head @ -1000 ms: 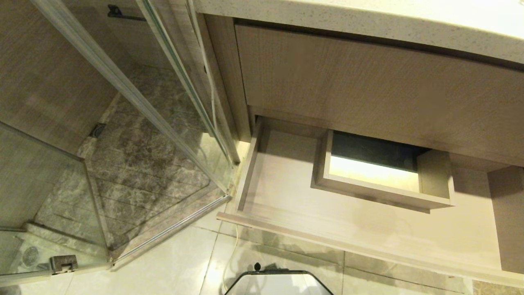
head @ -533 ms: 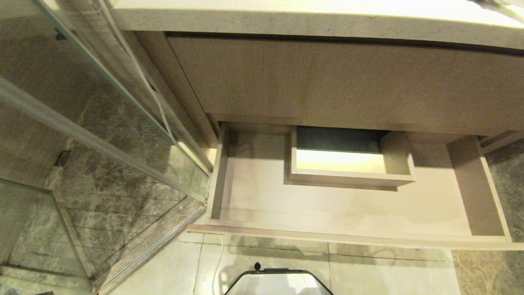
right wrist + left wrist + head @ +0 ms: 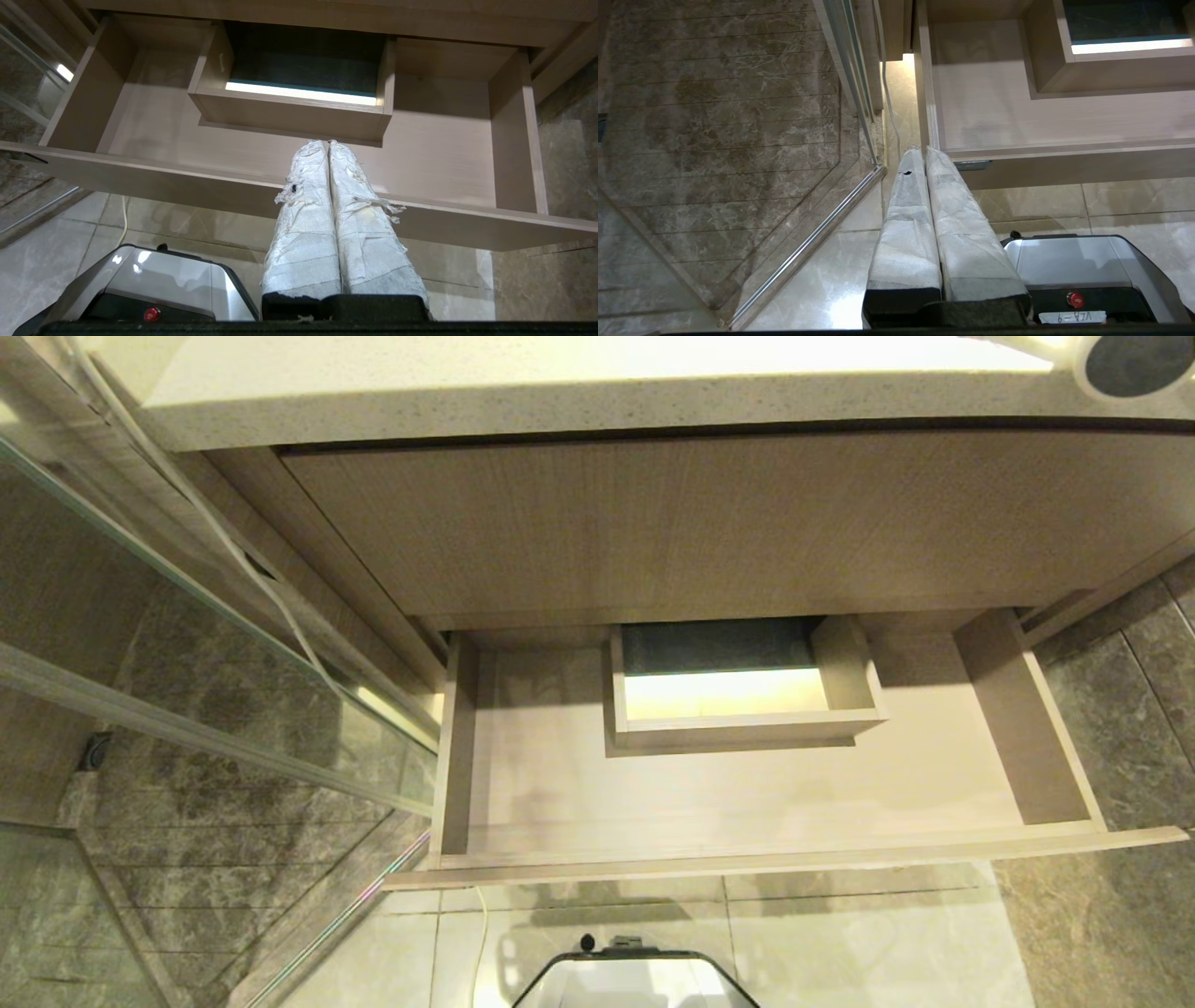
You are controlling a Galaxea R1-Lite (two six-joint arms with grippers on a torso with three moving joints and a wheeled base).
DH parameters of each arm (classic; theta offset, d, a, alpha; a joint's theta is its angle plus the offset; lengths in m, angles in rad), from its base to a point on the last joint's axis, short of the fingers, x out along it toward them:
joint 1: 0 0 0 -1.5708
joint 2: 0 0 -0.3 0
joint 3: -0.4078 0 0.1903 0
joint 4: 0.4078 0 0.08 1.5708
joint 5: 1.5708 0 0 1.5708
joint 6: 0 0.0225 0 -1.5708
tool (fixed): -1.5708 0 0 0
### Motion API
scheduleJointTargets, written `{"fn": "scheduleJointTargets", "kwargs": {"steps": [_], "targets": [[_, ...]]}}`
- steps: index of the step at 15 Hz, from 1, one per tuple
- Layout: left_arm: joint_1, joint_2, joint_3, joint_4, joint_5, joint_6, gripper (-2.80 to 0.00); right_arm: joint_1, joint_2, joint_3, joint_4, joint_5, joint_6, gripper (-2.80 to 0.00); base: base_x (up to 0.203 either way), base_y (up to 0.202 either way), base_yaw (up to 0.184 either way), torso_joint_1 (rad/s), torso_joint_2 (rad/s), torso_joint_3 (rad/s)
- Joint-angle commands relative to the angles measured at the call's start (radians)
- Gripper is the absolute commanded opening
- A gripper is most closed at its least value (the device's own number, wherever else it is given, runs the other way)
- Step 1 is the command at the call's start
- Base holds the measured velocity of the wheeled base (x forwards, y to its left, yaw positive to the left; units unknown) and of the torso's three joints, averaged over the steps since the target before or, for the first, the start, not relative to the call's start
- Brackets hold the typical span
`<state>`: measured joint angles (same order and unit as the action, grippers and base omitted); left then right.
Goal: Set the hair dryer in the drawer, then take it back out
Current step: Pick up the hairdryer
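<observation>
Only head view shows hair dryer (image 3: pixel 1120 364) — on countertop (image 3: pixel 560 401).

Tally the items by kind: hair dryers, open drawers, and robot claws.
Hair dryers: 1, the hair dryer on the countertop, only partly in view
Open drawers: 1, the drawer, nothing in it
Claws: 2, left claw and right claw, both shut
Total: 4

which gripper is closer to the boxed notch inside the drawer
Right. The right gripper points at the notch over the drawer front. The left gripper sits off its corner.
</observation>
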<state>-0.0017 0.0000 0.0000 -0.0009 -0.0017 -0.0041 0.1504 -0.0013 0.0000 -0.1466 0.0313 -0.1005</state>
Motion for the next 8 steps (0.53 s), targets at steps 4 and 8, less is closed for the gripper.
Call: {"fn": "scheduleJointTargets", "kwargs": {"steps": [4,8], "targets": [[0.0,0.0,0.0,-0.001,0.0,0.0,-2.8,0.0,-0.039,0.04,0.001,0.0,-0.001,-2.8,0.0,0.0,0.0,0.0,0.0,0.0],[0.0,0.0,0.0,-0.001,0.002,0.0,-2.8,0.0,-0.039,0.04,0.005,-0.001,0.002,-2.8,0.0,0.0,0.0,0.103,-0.19,-0.091]]}}
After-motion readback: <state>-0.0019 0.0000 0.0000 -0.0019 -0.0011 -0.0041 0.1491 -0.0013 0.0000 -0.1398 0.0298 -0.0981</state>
